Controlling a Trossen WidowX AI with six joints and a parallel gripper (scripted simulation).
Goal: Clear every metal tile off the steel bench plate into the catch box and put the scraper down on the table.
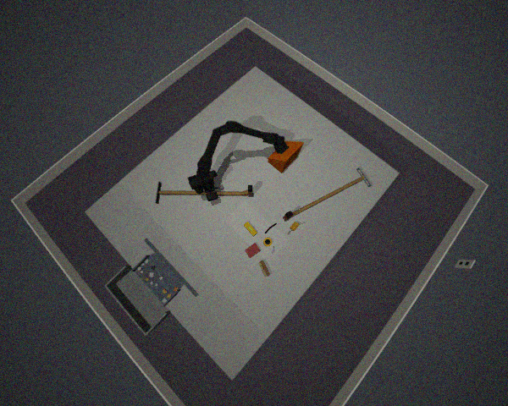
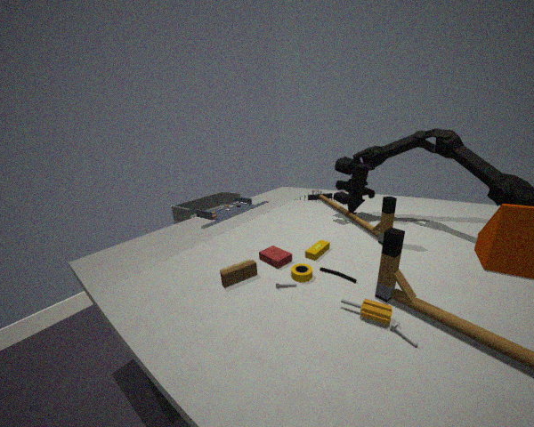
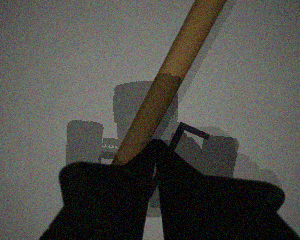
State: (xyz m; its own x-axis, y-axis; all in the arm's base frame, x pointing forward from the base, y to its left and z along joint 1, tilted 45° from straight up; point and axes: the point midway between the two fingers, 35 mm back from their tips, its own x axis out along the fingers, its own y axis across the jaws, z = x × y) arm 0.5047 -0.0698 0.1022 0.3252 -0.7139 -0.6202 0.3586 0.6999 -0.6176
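My gripper [image 1: 212, 196] [image 2: 352, 209] [image 3: 156, 143] is shut and empty, low beside a long wooden handle [image 3: 172, 70] that passes left of the fingertips in the wrist view. This handle belongs to a tool with a wide black head [image 1: 158, 192] [image 2: 319, 197] and an upright black-topped grip [image 1: 250, 190] [image 2: 387, 215]. A second wooden tool [image 1: 328, 195] [image 2: 474, 326] has a pale crosspiece. Which is longer, I cannot tell. The blue-grey bench plate [image 1: 170, 274] carries several pale and orange tiles [image 1: 151, 274]. The catch box [image 1: 140, 294] [image 2: 184, 213] adjoins its outer end.
An orange block [image 1: 284, 157] [image 2: 518, 243] stands by the arm's base. A red block [image 1: 252, 250] [image 2: 275, 256], yellow block [image 1: 250, 228] [image 2: 317, 249], tape roll [image 1: 267, 241] [image 2: 301, 277] and wooden block [image 1: 264, 267] [image 2: 238, 274] lie mid-table. A grey bar [image 1: 171, 266] borders the plate.
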